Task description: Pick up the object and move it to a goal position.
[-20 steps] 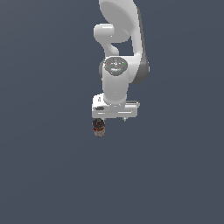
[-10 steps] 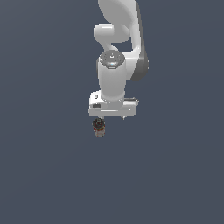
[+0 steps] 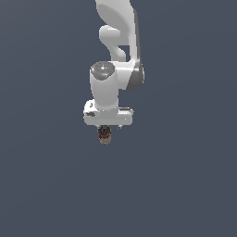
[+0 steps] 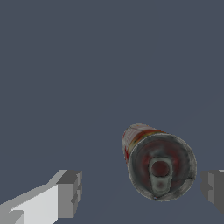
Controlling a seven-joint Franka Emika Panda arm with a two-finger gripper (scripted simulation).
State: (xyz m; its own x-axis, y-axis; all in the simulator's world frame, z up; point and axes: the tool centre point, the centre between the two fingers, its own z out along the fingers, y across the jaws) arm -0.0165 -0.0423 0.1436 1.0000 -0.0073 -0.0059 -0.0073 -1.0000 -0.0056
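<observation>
The object (image 3: 105, 135) is a small dark can with red marks and a pale end, showing just below the white gripper block in the exterior view. In the wrist view the object (image 4: 159, 165) presents its round grey-red end. It stands between the two grey fingertips, much nearer one of them. My gripper (image 3: 109, 126) is open. One fingertip (image 4: 70, 192) is well clear of the can. The other fingertip (image 4: 213, 187) is a narrow gap away from it. Nothing is gripped.
A plain dark grey-blue surface (image 3: 185, 185) fills both views. The white arm (image 3: 115, 55) reaches in from the top of the exterior view. No other objects or edges show.
The gripper block has shifted toward the exterior view's left and now sits over the can. The can has stayed where it was.
</observation>
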